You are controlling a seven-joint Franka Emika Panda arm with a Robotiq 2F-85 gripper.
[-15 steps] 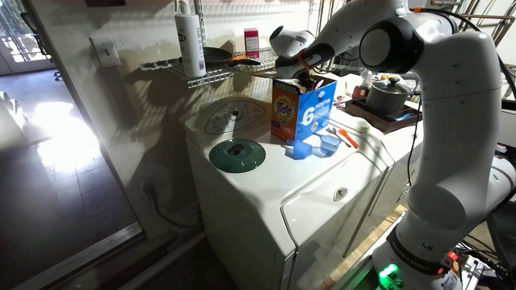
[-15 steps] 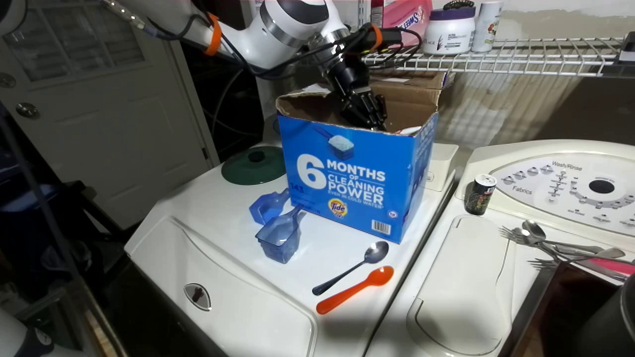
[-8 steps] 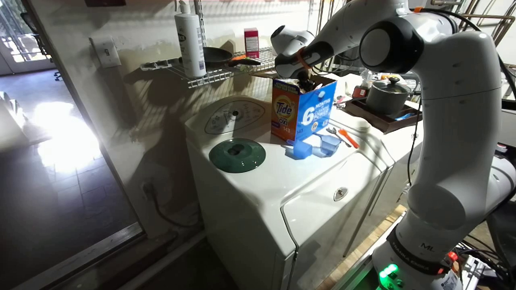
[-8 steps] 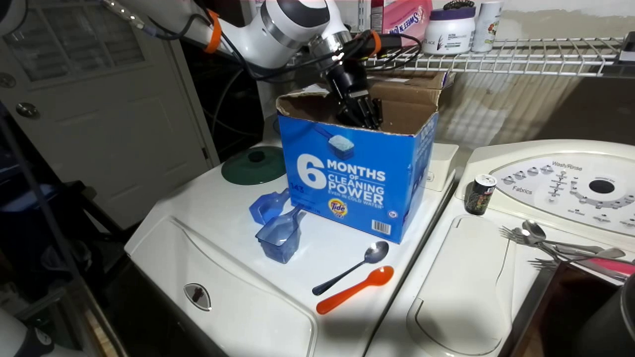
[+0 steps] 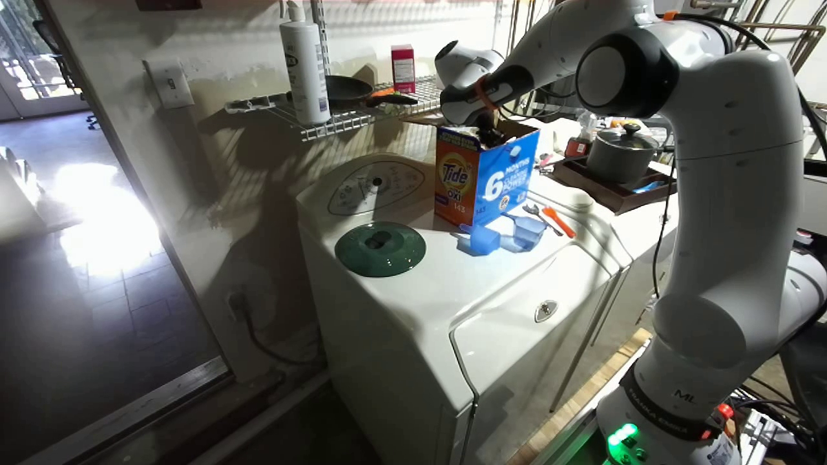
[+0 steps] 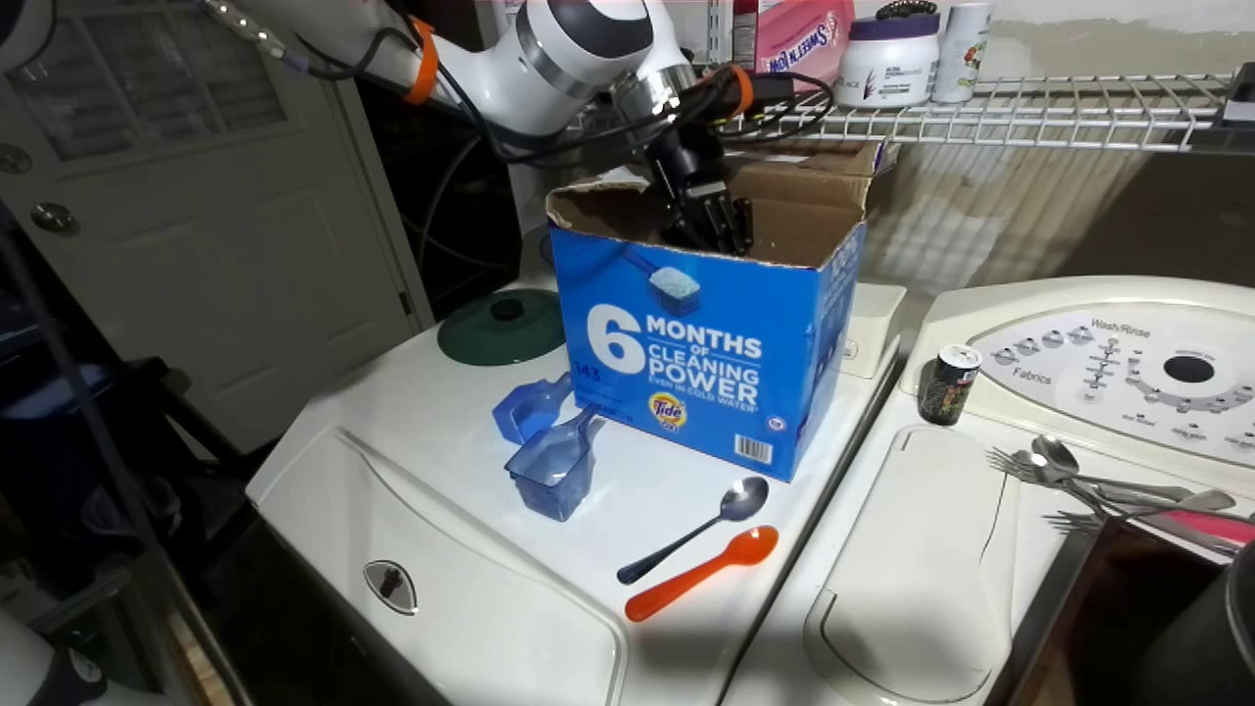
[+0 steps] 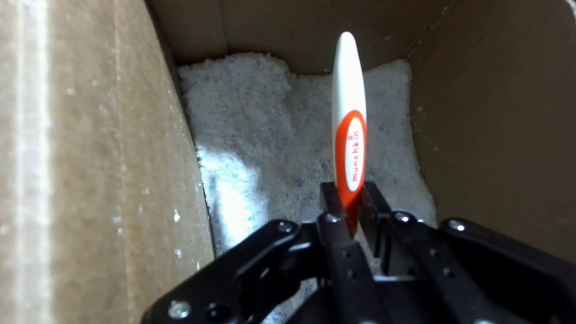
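the jaws are pinching a handle between them, one black finger pressing on each side of its lower part in the wrist view. the handle is looking slim and smooth. its upper end there is tapering to a rounded tip in plain white, while an orange-red patch is starting partway down in a curved arch and running down between the fingers. inside the red, a long white oval is carrying the word "munchkin" in small red letters, set lengthwise. the fingers are hiding its lower end.

the gripper is hanging inside the open top of a big cardboard box, and the handle is showing well within its brown walls, over a bed of whitish powder with bluish specks. whether it is touching the powder, i cannot tell.

in both exterior views the box is standing upright on a white machine, its blue face reading "6 months of cleaning power". two blue scoops are lying just in front, and a metal spoon and an orange spoon are resting side by side nearby. on the neighbouring machine, a pot is standing in a brown tray and a black can is standing before the control panel.
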